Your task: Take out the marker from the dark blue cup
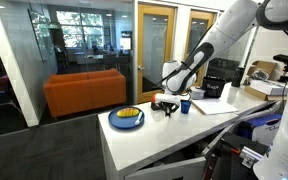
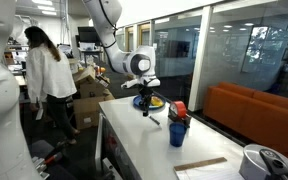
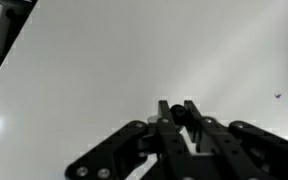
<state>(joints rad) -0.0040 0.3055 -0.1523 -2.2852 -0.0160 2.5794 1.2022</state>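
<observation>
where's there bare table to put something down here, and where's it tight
Free: the front of the white table, between the blue plate and the near edge. Crowded: the row where plate, gripper and dark blue cup sit close together, and the papers beyond the cup.

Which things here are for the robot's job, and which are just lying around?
For the job: the marker, held between the fingers; the dark blue cup.
Just lying about: the blue plate with something yellow on it; the orange sofa; the person standing nearby.
</observation>
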